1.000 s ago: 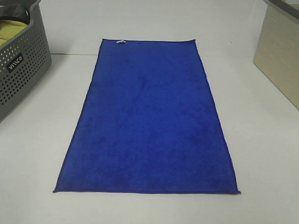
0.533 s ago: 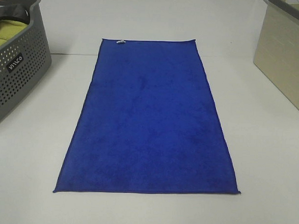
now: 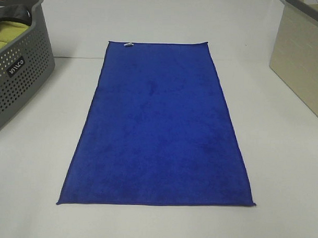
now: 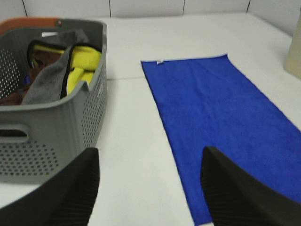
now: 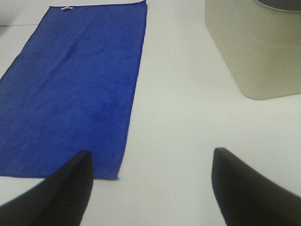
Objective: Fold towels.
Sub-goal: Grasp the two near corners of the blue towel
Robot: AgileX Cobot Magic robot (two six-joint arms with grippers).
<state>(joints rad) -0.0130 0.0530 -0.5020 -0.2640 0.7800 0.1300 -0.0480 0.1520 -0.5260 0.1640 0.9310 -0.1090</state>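
A royal blue towel lies flat and unfolded, lengthwise on the white table, with a small white tag at its far left corner. It also shows in the left wrist view and in the right wrist view. Neither gripper shows in the exterior high view. My left gripper is open and empty, held near the towel's near left corner. My right gripper is open and empty, over bare table beside the towel's near right corner.
A perforated grey basket stands at the left, holding yellow-green, grey and brown cloths. A beige bin stands at the right; it also shows in the right wrist view. The white table surrounds the towel.
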